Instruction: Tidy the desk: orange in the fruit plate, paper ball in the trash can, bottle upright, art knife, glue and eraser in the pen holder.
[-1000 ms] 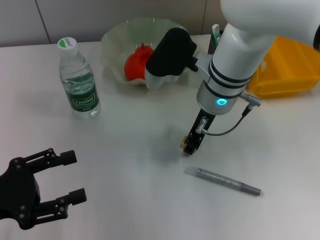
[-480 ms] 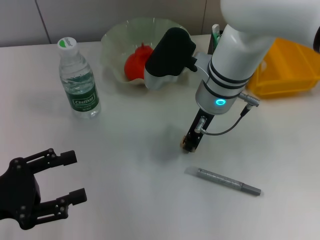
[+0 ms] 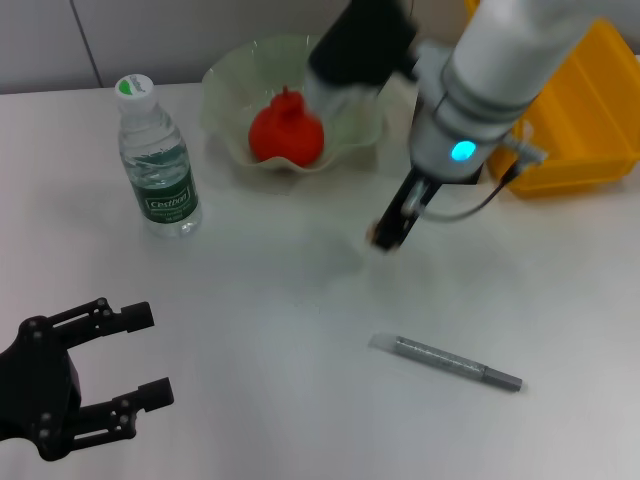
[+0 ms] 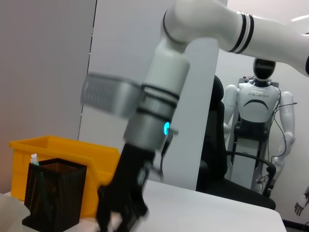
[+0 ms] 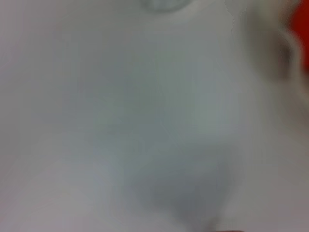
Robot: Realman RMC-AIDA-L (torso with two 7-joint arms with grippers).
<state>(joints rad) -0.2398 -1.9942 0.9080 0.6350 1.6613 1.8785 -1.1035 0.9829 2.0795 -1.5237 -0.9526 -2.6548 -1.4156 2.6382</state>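
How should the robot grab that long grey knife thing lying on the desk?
Probably from straight above, pinching the middle of the art knife. It lies flat on the desk, long and thin, slanting toward the robot's right, so the claw should turn to close across its narrow width, not along it. Nothing lies close beside it. The right claw hovers nearest; the left claw sits open, farther off.

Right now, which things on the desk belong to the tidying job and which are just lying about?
Job things:
orange in the fruit plate
bottle, upright
art knife flat on the desk
pen holder
right pincer, above the desk

Just about:
yellow bin
left pincer, open, idle near the desk's front
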